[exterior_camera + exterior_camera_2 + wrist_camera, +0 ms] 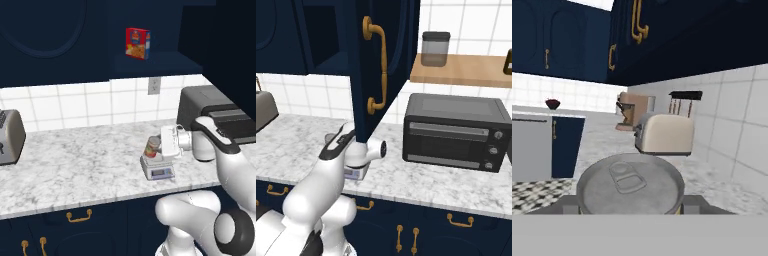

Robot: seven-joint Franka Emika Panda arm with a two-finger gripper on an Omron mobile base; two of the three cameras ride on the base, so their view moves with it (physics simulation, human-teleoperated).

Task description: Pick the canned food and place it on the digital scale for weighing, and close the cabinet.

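The canned food (151,146), a small tin with a red label, leans over just above the digital scale (158,171), a light-grey square on the counter. My gripper (156,148) is shut on the tin from the right. In the hand view the tin's silver pull-tab top (631,184) sits between my fingertips (568,205). Whether the tin touches the scale's platform I cannot tell. The cabinet (150,30) above stands open, and its navy door (381,65) with a long brass handle (378,65) swings out over the counter. A corner of the scale (354,173) peeks out below my wrist.
A red-and-yellow box (138,43) stands on the open cabinet's shelf. A silver toaster (10,137) is at the far left of the marble counter (75,165). A black toaster oven (456,131) is at the right. A dark jar (435,48) rests on a wooden shelf.
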